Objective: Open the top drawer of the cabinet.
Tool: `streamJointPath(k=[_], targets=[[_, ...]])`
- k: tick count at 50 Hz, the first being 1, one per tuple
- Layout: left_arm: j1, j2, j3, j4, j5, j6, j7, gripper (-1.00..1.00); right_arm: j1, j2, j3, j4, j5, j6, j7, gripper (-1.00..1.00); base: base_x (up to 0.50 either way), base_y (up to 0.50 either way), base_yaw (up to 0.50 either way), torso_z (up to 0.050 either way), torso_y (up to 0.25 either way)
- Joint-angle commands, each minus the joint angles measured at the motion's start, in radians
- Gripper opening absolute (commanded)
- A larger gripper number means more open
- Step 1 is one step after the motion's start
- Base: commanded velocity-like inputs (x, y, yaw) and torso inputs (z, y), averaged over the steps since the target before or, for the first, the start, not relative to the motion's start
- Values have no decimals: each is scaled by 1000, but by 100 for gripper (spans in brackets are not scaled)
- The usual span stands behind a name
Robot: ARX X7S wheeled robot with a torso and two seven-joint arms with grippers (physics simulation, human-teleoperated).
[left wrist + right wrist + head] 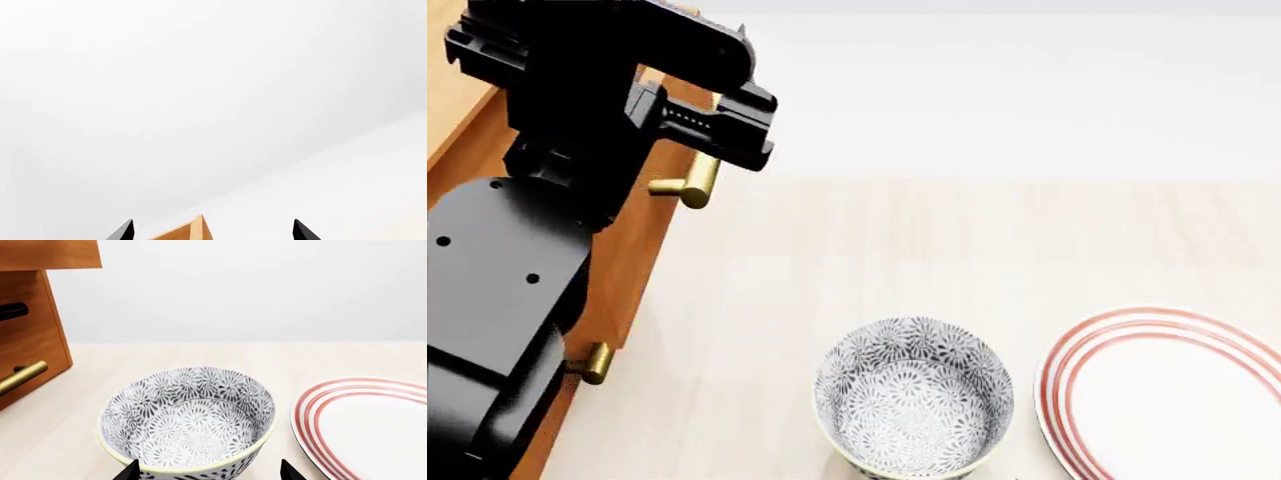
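L gripper jaws apart, holding nothing, above cabinet edge. R gripper jaws apart before bowl, w/ plate beside.

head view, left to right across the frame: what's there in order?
cabinet with the left arm and left hand over it → brass handle → patterned bowl → red-ringed plate. All on the light wood table.
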Motion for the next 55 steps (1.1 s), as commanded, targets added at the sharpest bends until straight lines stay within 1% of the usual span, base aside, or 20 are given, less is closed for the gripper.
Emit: streamJointPath(k=[1,10,12,14,15,17,21,26,28,36,45,46,55], targets=[[-53,3,-94,-92,-52,23,-30,100,3,-16,18,4,-14,5,-19,100,0,0,0,0,0],[-99,-15,-111,-200,-65,56,-46,100,-1,-13,14,-2,-14,6,-16,100,0,0,0,0,0],[-108,-14,-108,-221,-67,24,-48,100,-1,-12,13,-3,-14,7,-15,100,0,0,0,0,0],[-108,-17,-106,-233,-70,34,-50,100,-2,-12,12,-5,-14,8,-14,100,0,0,0,0,0],[-113,-6,-136,-240,-95,14,-48,100,0,-13,11,0,-14,6,-15,100,0,0,0,0,0],[-117,-1,-152,-240,-110,4,-50,100,1,-13,11,1,-14,6,-15,100,0,0,0,0,0],[-137,2,-153,-260,-117,-9,-61,100,-1,-11,9,-4,-14,9,-13,100,0,0,0,0,0],[-160,14,-183,-287,-147,-40,-76,100,5,-17,7,21,-16,-6,-19,100,0,0,0,0,0],[-165,27,-222,-291,-179,-50,-85,100,7,-19,6,28,-17,-10,-20,100,0,0,0,0,0],[-192,39,-286,-315,-275,-80,-140,100,1,-12,4,7,-14,1,-13,100,0,0,0,0,0],[-220,41,-354,-356,-434,-91,-221,100,1,-10,2,11,-12,-2,-14,100,0,0,0,0,0],[-227,44,-376,-369,-468,-93,-237,100,1,-9,2,9,-11,0,-13,100,0,0,0,0,0],[-246,37,-407,-410,-581,-72,-330,100,3,-6,1,2,-6,7,-10,100,0,0,0,0,0]])
